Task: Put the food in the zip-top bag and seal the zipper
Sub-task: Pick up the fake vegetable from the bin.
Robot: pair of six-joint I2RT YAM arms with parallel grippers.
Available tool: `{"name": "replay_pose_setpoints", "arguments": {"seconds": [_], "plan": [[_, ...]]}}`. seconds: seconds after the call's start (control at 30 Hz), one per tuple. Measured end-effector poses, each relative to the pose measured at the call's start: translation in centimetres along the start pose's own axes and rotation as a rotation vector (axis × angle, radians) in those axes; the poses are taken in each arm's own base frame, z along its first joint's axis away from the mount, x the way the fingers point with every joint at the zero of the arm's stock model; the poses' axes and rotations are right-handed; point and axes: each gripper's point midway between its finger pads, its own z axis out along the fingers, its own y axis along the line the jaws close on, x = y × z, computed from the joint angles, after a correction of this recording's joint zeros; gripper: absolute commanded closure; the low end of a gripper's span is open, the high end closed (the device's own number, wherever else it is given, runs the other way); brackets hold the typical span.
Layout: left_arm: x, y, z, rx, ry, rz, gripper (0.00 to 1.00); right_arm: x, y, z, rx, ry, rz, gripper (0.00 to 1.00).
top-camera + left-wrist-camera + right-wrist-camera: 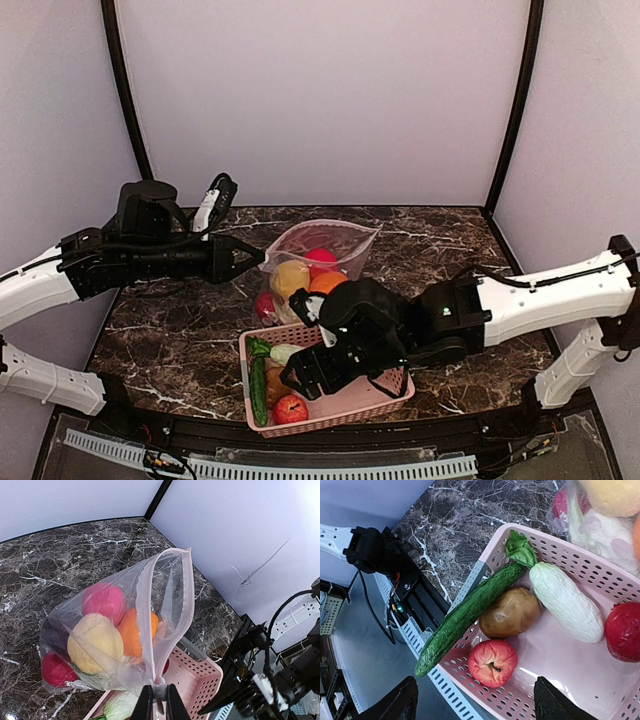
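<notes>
Left gripper (159, 700) clamps the zipper (188, 590) of the zip-top bag (172, 597), which holds coloured balls (95, 642) just behind the pink basket (570, 555). Right gripper (476, 702) hangs with fingers spread above the basket's apple (492, 662), potato (510, 612) and cucumber (470, 612).

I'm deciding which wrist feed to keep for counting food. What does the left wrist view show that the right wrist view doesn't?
Only the left wrist: the left gripper pinching the zipper, with the zip-top bag gaping open at its mouth. Only the right wrist: cucumber, potato and red apple lying in the pink basket, with the right gripper open over them. Both: the zip-top bag, the yellow ball inside it, the cabbage, and the pink basket.
</notes>
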Motion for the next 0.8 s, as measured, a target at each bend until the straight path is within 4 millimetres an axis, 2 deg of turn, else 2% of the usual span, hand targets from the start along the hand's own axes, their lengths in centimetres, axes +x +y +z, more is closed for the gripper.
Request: {"name": "replay_pose_setpoints", "arguments": {"seconds": [0.17,0.27,0.37,0.63,0.8], "plan": [[0.1,-0.1,0.0,0.009,0.006,-0.001,0.99,0.1,2.9,2.8,0.039,0.013,-0.06,0.23],[0.0,0.0,0.0,0.008,0.005,-0.003,0.99,0.3,5.1,3.7,0.029,0.013,-0.107,0.26],[0.0,0.0,0.0,0.01,0.006,-0.005,0.99,0.8,6.0,4.5,0.038,0.026,-0.136,0.29],[0.2,0.0,0.2,0.016,0.016,-0.009,0.99,2.5,4.3,8.0,0.18,0.109,-0.162,0.34],[0.5,0.1,0.7,0.017,0.033,-0.012,0.99,3.9,3.0,9.1,0.243,0.163,-0.173,0.48]]}}
